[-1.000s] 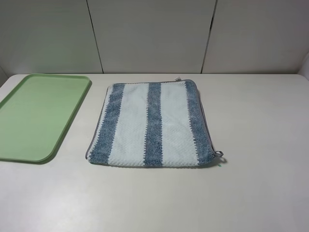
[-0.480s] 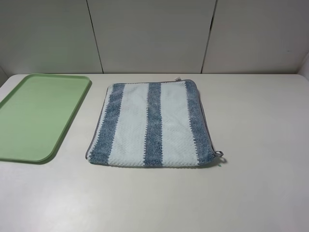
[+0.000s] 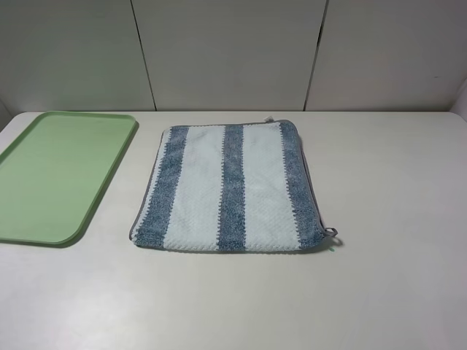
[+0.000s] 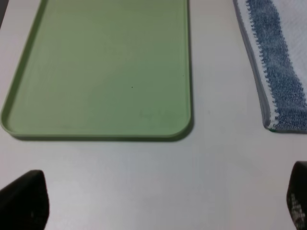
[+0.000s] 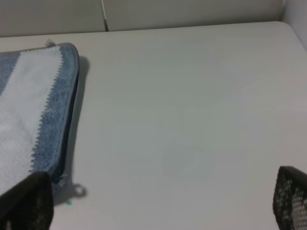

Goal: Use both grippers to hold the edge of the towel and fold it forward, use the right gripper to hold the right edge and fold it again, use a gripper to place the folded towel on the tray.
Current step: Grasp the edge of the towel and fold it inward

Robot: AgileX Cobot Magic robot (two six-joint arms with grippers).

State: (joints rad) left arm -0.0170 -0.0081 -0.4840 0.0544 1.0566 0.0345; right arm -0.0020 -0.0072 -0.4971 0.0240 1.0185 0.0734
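Left wrist view, fingers (image 4: 24, 199): two black tips at opposite corners of the picture, spread far apart, with only bare table between them.
Left gripper (image 4: 160, 203): wide open and empty, over the table (image 4: 144, 172) just off the tray's near short end.
Right wrist view, fingers (image 5: 290, 196): black tips set wide apart, nothing held.
Right gripper (image 5: 159, 199): wide open and empty, over bare table beside the towel's right edge; one tip overlaps the towel's looped corner in the picture, and contact cannot be told.
Towel (image 3: 232, 186): flat on the table at the middle, stripes running front to back, small loop (image 3: 332, 233) at its near right corner.
Tray (image 3: 58, 168): on the table left of the towel, near it but apart.
Wall panels (image 3: 226, 51): pale, behind the table's far edge.
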